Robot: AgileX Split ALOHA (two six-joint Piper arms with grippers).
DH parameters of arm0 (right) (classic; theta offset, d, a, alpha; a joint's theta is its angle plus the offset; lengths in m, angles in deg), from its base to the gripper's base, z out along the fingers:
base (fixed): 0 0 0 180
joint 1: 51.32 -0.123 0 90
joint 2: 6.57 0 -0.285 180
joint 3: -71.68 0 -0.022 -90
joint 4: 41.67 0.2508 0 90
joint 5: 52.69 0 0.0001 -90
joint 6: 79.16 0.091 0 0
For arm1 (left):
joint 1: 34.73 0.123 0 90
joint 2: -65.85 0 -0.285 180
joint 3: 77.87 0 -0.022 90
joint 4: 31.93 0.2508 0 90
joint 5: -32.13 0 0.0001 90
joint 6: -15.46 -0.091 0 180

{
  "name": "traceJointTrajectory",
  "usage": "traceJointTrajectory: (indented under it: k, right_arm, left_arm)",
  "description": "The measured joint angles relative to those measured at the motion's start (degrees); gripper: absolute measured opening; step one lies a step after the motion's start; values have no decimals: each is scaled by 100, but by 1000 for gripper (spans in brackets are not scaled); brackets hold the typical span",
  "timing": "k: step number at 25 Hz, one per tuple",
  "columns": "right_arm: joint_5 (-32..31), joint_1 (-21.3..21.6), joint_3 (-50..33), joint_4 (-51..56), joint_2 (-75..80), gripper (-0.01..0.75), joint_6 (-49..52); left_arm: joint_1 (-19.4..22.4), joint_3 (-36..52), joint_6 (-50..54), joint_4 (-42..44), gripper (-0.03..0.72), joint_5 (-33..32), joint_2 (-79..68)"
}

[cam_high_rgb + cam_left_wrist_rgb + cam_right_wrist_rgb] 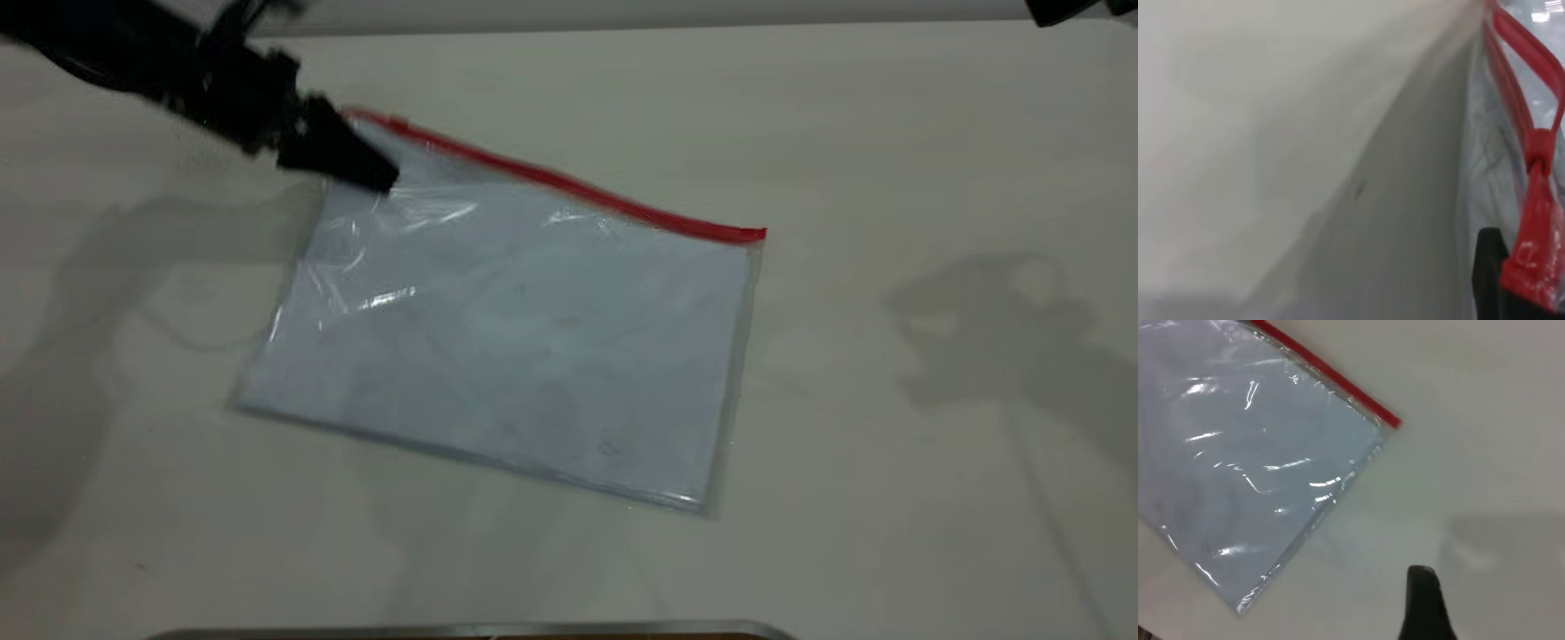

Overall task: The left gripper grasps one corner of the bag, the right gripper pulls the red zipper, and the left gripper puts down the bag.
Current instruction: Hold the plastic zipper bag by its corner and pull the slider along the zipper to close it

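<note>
Grasping stage, first of three, judged from the layout: left gripper (pixel 351 160) at the far-left corner of the bag (pixel 507 338), black fingers overlapping the clear plastic just under the near end of the red zipper (pixel 569 185). Closed on the plastic, jaw gap hidden in the exterior view. In the left wrist view, one black fingertip (pixel 1490 267) directly beside the red strip end (pixel 1535 260), the small slider tab (pixel 1539 148) a little farther along the strip, the corner of the bag (pixel 1485 200) pressed close against the finger. Rest of the pouch flat on the white table (pixel 889 498), stretching rightward and toward the camera away from the left gripper, red strip running off to its far end, well apart from either gripper. Next move calling for a steady hold on that corner and a slight lift, leaving the slider free for the other arm. Right gripper (pixel 1058 11) parked at the top right edge of the exterior view, well clear of the bag; fingers open.
</note>
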Motion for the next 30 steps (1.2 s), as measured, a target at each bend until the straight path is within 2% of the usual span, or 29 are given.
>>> traceJointTrajectory:
  k: [4, 11, 16, 21, 30]
  right_arm:
    - [278, -85, 46, 756, 292, 561, -1082]
    - [308, -842, 759, 1752, 1239, 561, -2507]
    - [120, -1300, 1478, 2171, 2105, 561, -2883]
    - [-304, -1618, 2130, 2419, 2835, 561, -2995]
    - [-645, -1779, 2575, 2867, 3406, 561, -3144]
  left_arm:
    - [-160, -775, -258, 409, 53, -765, 0]
    - [-782, -1313, -1488, 883, 53, -908, 0]
    - [-1137, -1358, -2098, 899, 53, -940, 0]
    - [-1376, -1358, -2233, 927, 53, -943, 0]
    - [-1451, -1358, -2268, 555, 53, -972, 0]
